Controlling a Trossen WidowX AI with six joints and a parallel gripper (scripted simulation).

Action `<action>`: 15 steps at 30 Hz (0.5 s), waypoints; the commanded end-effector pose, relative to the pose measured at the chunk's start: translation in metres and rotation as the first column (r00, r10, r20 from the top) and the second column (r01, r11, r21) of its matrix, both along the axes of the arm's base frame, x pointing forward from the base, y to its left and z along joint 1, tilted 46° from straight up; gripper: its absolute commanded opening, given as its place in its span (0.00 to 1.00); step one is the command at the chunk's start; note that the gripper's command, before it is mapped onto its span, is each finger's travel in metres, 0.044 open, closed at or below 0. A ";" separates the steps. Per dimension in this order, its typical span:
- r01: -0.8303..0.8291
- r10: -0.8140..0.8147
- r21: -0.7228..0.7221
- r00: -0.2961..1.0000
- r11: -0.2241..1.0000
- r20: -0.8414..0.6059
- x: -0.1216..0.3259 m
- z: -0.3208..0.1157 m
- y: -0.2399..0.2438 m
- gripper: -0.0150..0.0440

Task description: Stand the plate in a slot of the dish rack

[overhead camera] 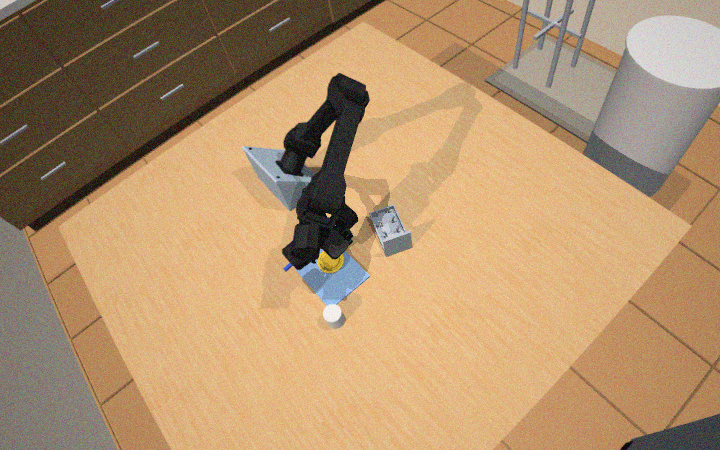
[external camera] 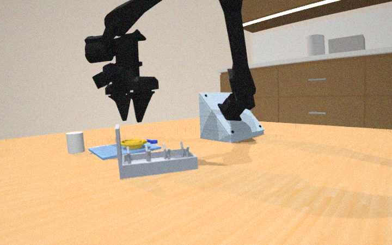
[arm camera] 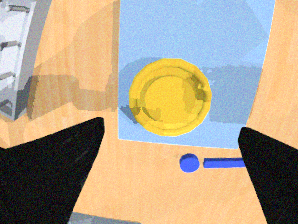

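Plate (arm camera: 170, 98): yellow, flat on the blue mat (arm camera: 200, 23) near the tabletop's middle, so only its rim offers a grip.
Spoon (arm camera: 209, 161): blue, just off the mat's edge, apart from the plate.
Gripper (external camera: 132, 118): poised above the plate, fingers spread wide and empty, pointing down to straddle the rim.
Dish rack (external camera: 158, 161): near the mat, rails empty; slot spacing seems narrow, though it is hard to judge.
Cup (external camera: 74, 142): white, beyond the mat's far side, out of the path.

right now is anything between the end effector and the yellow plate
Nothing visible. The open end effector hangs above the plate, which lies flat on the blue mat. The blue spoon lies beside the mat, off to the side.
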State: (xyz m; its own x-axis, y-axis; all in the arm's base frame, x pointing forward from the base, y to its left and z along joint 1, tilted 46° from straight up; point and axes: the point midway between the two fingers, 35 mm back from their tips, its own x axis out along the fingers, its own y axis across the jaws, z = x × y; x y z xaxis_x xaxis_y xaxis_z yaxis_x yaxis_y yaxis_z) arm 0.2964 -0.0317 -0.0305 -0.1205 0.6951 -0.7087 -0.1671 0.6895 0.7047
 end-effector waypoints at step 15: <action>0.017 -0.017 0.001 1.000 1.000 0.009 -0.003 -0.021 0.019 0.93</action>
State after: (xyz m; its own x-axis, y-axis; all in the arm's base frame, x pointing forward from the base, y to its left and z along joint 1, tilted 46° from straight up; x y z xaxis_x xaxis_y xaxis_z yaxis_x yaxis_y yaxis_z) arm 0.2974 -0.0187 -0.0468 -0.0932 0.6911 -0.7167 -0.1729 0.6977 0.6952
